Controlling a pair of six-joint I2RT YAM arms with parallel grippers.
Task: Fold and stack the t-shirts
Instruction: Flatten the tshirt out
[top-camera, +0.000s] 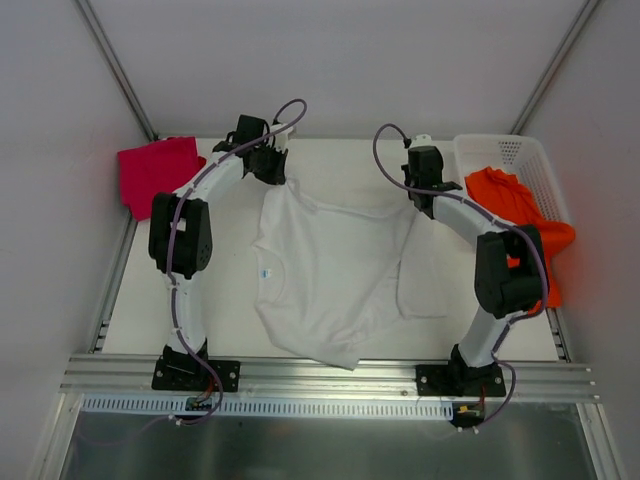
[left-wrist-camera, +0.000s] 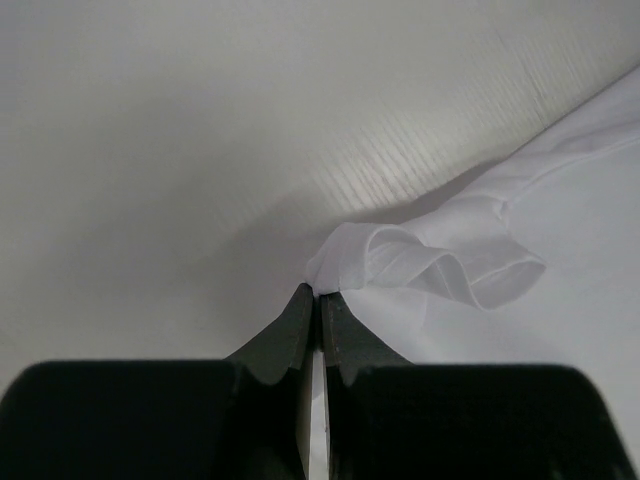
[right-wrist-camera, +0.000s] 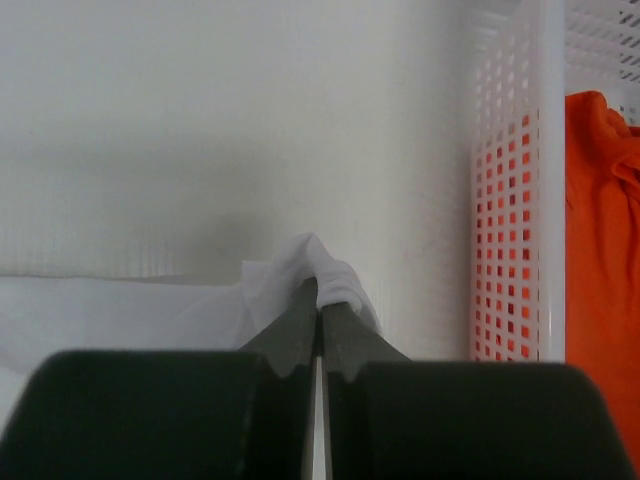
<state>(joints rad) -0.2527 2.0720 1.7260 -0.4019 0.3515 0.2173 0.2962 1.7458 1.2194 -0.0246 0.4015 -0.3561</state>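
Observation:
A white t-shirt (top-camera: 330, 270) with a small blue neck label lies spread on the table's middle. My left gripper (top-camera: 272, 172) is shut on its far left corner, seen bunched at the fingertips in the left wrist view (left-wrist-camera: 320, 290). My right gripper (top-camera: 418, 192) is shut on its far right corner, a white fold over the fingertips in the right wrist view (right-wrist-camera: 320, 280). The magenta-red t-shirt (top-camera: 155, 172) lies folded at the far left. The bright orange t-shirt (top-camera: 520, 215) hangs over the basket at the right and shows in the right wrist view (right-wrist-camera: 600, 250).
A white plastic lattice basket (top-camera: 520, 150) stands at the far right corner, close beside my right gripper; its wall shows in the right wrist view (right-wrist-camera: 515, 200). Grey walls enclose the table at the back and sides. A metal rail (top-camera: 320, 372) runs along the near edge.

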